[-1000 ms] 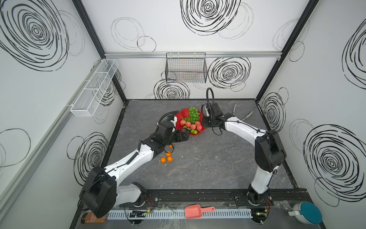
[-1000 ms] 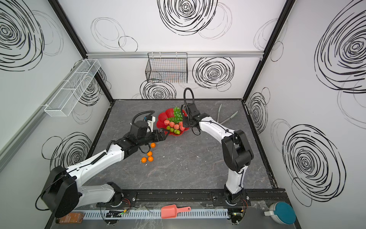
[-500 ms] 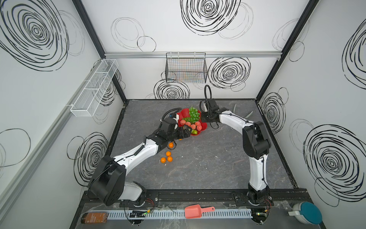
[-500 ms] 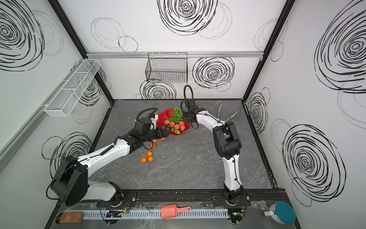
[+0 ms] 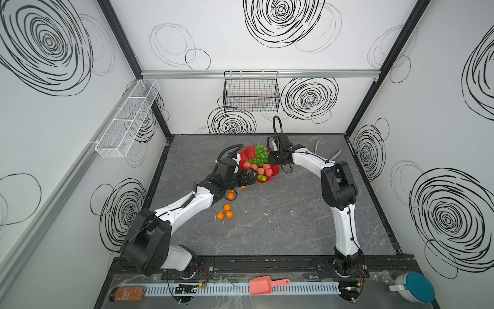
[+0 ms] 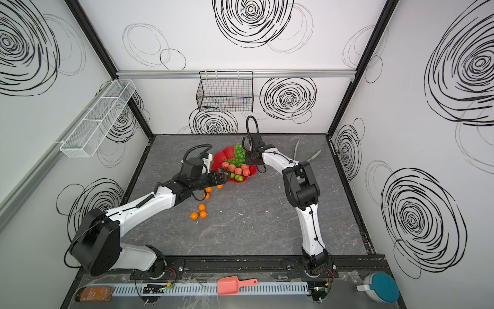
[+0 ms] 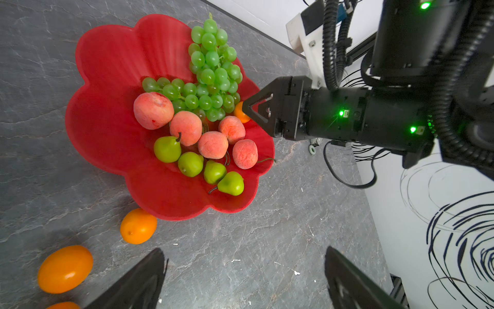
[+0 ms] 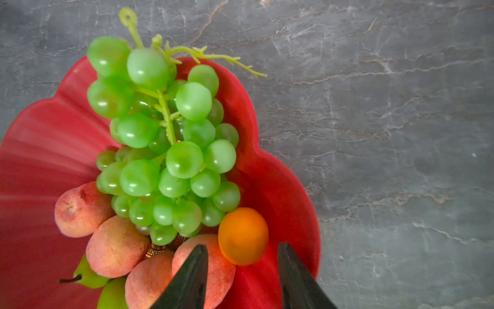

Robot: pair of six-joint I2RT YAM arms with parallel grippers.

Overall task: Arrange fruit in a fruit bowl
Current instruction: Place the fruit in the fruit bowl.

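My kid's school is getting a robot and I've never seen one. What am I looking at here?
Two robot arms stand at a grey table, each ending in a two-fingered claw. Two pictures look down from overhead; two come from cameras on the wrists. A red flower-shaped bowl holds grapes, peaches, pears and one tangerine. More tangerines lie loose on the table. The right claw is open around the bowl's tangerine, not gripping it; the left claw is open and holds nothing.
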